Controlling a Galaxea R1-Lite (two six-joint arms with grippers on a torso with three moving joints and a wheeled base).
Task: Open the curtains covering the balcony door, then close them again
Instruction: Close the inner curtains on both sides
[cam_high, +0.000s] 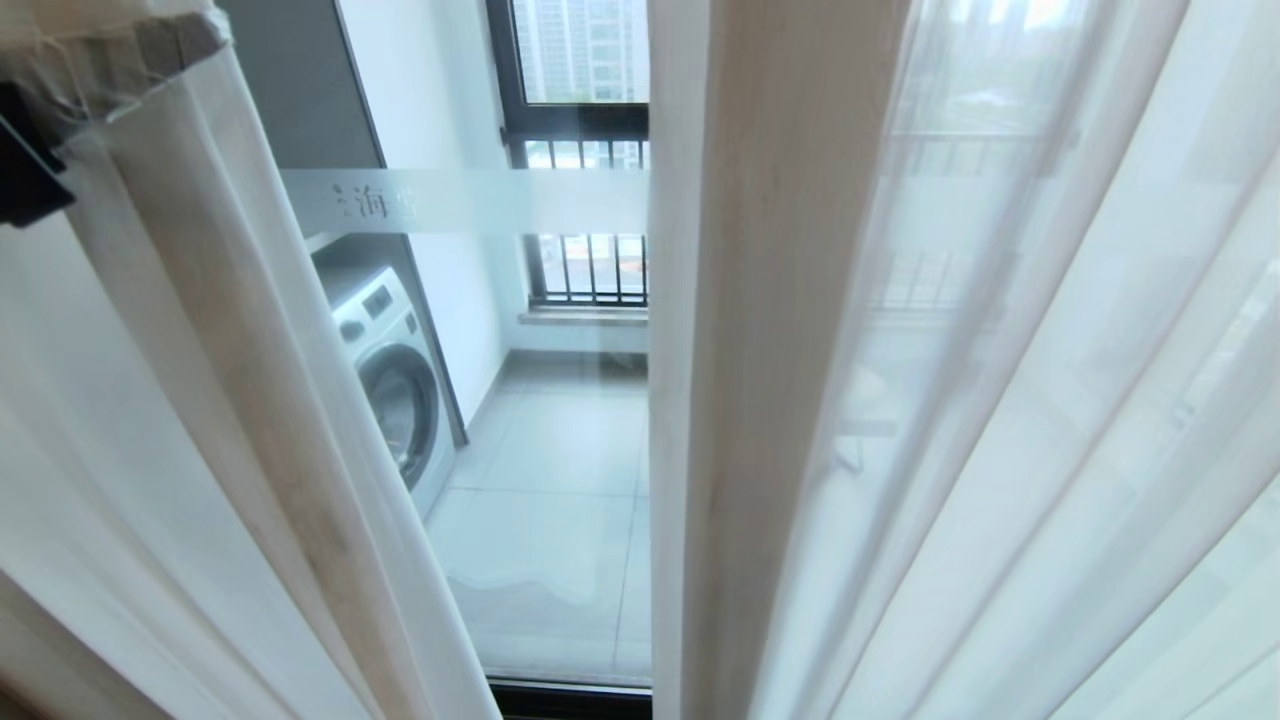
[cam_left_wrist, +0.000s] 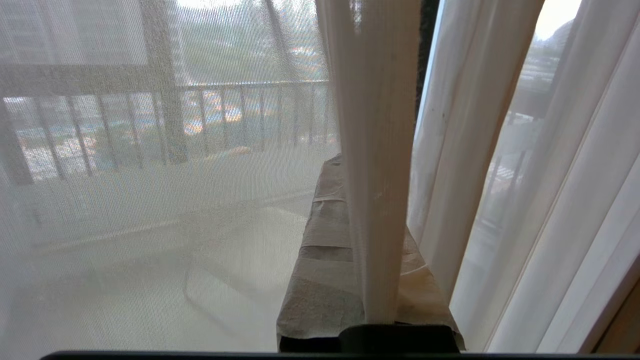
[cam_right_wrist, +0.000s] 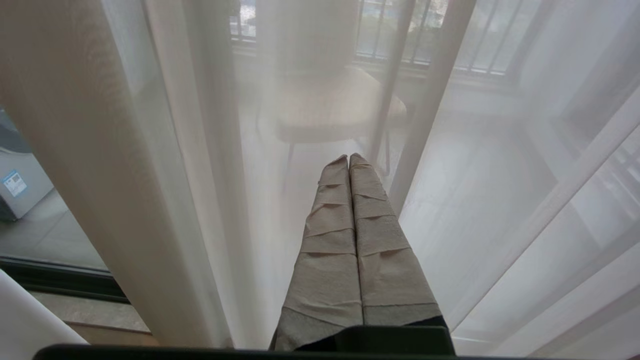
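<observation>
The curtains here are thin white sheers in two panels, a left one (cam_high: 150, 420) and a right one (cam_high: 1000, 400), with a gap between them. Through the gap shows the balcony door's glass (cam_high: 560, 450) with its frosted band (cam_high: 480, 200). My left gripper (cam_high: 120, 45), its fingers wrapped in tape, sits at the top left of the head view. It is shut on the hemmed edge of the left sheer (cam_left_wrist: 380, 200), which runs between its taped fingers (cam_left_wrist: 320, 260). My right gripper (cam_right_wrist: 348, 157) is shut and empty, hanging close in front of the right sheer (cam_right_wrist: 500, 200).
A white washing machine (cam_high: 395, 380) stands on the tiled balcony floor at the left. A barred window (cam_high: 590, 270) is at the far end. A chair (cam_right_wrist: 325, 105) stands behind the right sheer. The door's black bottom track (cam_high: 570, 700) runs along the floor.
</observation>
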